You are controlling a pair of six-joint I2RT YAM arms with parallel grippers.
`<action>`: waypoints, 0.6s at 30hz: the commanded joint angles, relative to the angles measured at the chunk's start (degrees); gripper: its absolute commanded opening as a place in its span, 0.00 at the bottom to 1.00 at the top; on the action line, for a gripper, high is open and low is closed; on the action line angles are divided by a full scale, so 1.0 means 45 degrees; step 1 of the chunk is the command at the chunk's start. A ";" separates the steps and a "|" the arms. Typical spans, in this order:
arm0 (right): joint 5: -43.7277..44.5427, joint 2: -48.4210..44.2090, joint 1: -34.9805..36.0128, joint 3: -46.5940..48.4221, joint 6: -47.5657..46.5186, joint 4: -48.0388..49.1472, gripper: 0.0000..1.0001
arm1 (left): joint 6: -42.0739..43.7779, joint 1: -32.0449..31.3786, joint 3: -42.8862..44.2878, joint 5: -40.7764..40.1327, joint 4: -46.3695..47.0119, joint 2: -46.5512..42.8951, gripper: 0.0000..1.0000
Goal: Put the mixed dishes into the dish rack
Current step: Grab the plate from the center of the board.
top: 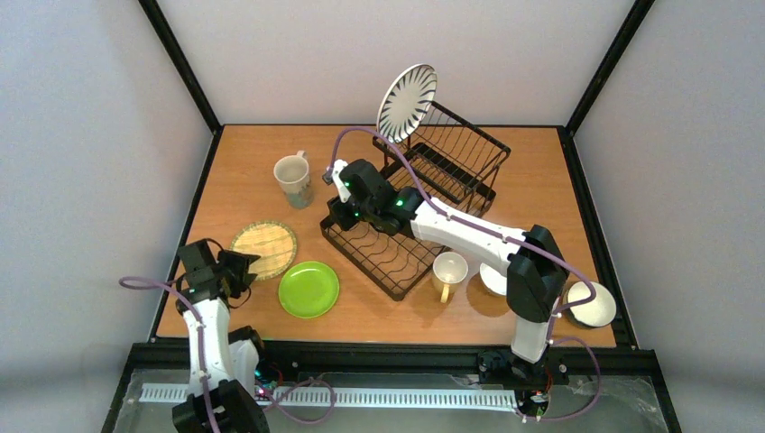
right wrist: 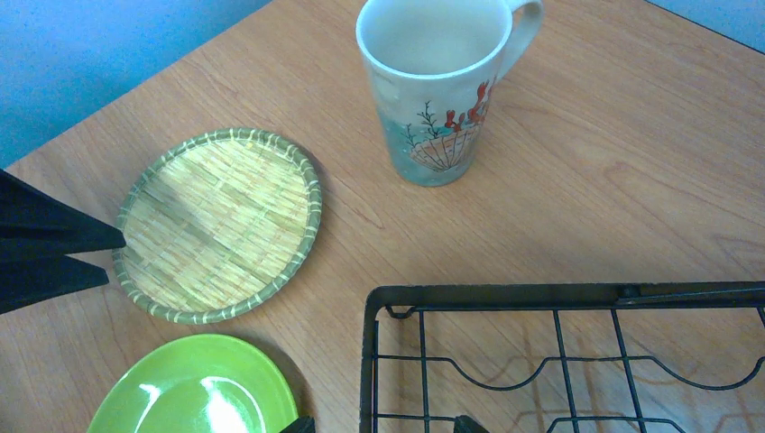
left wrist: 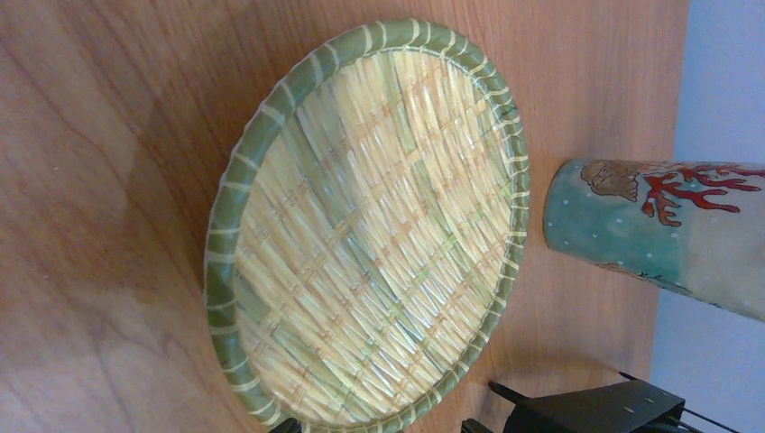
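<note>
The woven bamboo plate [top: 264, 248] lies flat on the table and fills the left wrist view [left wrist: 370, 225]. My left gripper [top: 246, 265] is open at its near-left rim, with the tips [left wrist: 379, 426] apart on either side of the rim. My right gripper [top: 334, 219] is open and empty over the left corner of the black wire dish rack [top: 388, 257]; that corner also shows in the right wrist view [right wrist: 370, 302] just above the gripper [right wrist: 383, 426]. The striped plate [top: 406, 102] stands on edge in the rack's basket. The lime-green plate [top: 308, 289] lies beside the bamboo plate.
A seashell-printed mug [top: 293, 178] stands behind the bamboo plate, left of the rack. A second mug [top: 449, 271] stands at the rack's front right. A white dish [top: 492, 281] is partly hidden under the right arm. A bowl [top: 591, 305] sits near the right table edge.
</note>
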 commanded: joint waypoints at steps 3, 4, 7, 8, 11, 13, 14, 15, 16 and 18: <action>-0.0095 0.0159 -0.0109 0.0198 -0.0074 -0.0225 0.89 | -0.0459 0.0127 -0.0284 -0.0151 -0.1139 -0.0620 1.00; -0.0114 0.0178 -0.0109 0.0196 -0.0061 -0.0245 0.89 | -0.0505 0.0117 -0.0449 -0.0125 -0.1211 -0.0761 1.00; -0.0124 0.0207 -0.0111 0.0181 -0.0024 -0.0271 0.89 | -0.0583 0.0126 -0.0836 -0.0138 -0.1513 -0.1142 1.00; -0.0128 0.0208 -0.0110 0.0187 -0.0023 -0.0279 0.89 | -0.0573 0.0124 -0.0938 -0.0164 -0.1621 -0.1261 1.00; -0.0121 0.0190 -0.0109 0.0157 0.0002 -0.0321 0.89 | -0.0624 0.0124 -0.1235 -0.0130 -0.1778 -0.1518 1.00; -0.0115 0.0179 -0.0109 0.0157 0.0020 -0.0314 0.90 | -0.0683 0.0126 -0.1362 -0.0174 -0.1836 -0.1666 1.00; -0.0122 0.0170 -0.0109 0.0147 0.0021 -0.0315 0.90 | -0.0716 0.0127 -0.1392 -0.0230 -0.1862 -0.1731 1.00; -0.0133 0.0151 -0.0109 0.0146 0.0036 -0.0315 0.90 | -0.0742 0.0119 -0.1413 -0.0291 -0.1850 -0.1798 1.00; -0.0125 0.0150 -0.0109 0.0148 0.0040 -0.0330 0.90 | -0.0762 0.0111 -0.1425 -0.0364 -0.1815 -0.1828 1.00; -0.0123 0.0150 -0.0109 0.0138 0.0040 -0.0314 0.90 | -0.0847 0.0119 -0.1473 -0.0459 -0.1685 -0.1898 1.00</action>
